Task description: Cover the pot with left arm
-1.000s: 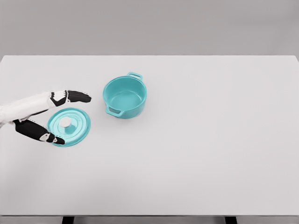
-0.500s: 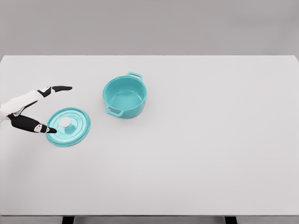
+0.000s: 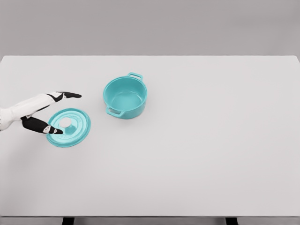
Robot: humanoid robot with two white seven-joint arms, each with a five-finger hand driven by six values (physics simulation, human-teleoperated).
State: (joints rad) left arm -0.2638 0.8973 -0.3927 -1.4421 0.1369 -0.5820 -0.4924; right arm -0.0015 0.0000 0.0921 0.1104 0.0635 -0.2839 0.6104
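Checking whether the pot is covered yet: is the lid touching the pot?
Apart. The head view shows bare table between the lid, lying flat, and the open pot.

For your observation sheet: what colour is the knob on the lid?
White, on a teal lid; the knob shows in the head view, the only one.

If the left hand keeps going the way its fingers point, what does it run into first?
Probably the lid: the left hand points right, open, its lower fingertip already over the lid's rim. The pot lies farther right. Height is unclear.
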